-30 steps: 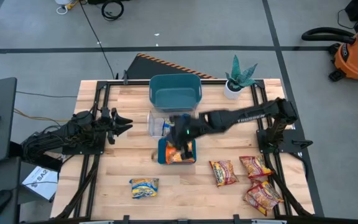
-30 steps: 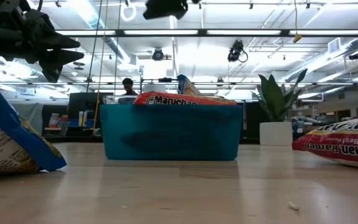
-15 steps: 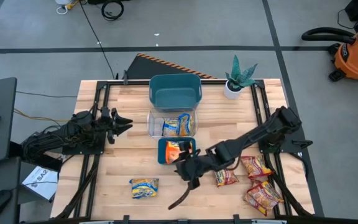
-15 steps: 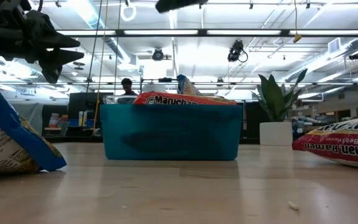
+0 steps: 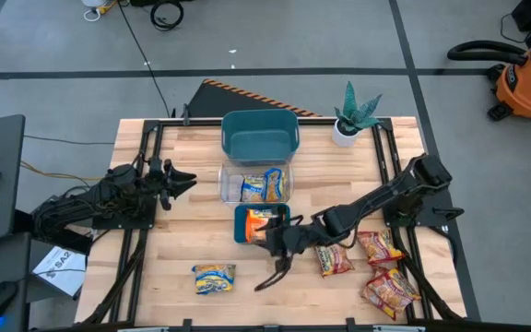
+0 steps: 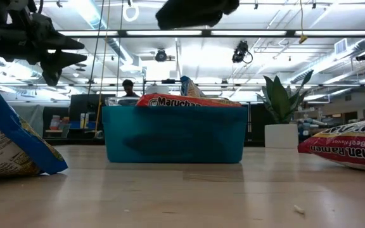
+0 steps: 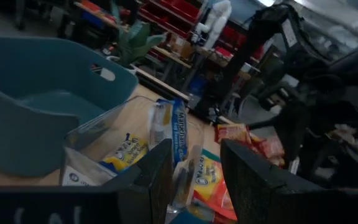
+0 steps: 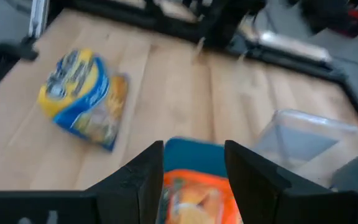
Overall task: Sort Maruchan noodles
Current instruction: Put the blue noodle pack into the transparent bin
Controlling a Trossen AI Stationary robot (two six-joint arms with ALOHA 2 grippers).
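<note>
An orange noodle packet [image 5: 260, 221] lies in a small teal bin [image 5: 241, 224], and it also shows between the fingers in the right wrist view [image 8: 194, 196]. Yellow-with-blue packets [image 5: 264, 185] stand in a clear bin [image 5: 227, 184]. One more yellow packet [image 5: 214, 277] lies flat near the table's near edge. Four dark red packets [image 5: 332, 256] [image 5: 378, 246] [image 5: 390, 289] lie on the table's right near part. My right gripper [image 5: 279, 238] hovers open and empty over the small bin's near right side [image 8: 194, 152]. My left gripper [image 5: 184, 179] waits open at the left, off the table top [image 7: 196, 155].
A large teal bin [image 5: 260, 136] stands behind the clear bin. A potted plant [image 5: 351, 115] sits at the far right corner. Bare wood lies between the yellow packet and the red ones. In the low view, the small bin [image 6: 173, 134] stands centre, with packets at both sides.
My right gripper swung from above the small teal bin toward the table's near edge and right, then came back a little toward the bin. The orange packet stays in the bin. The left arm kept still.
</note>
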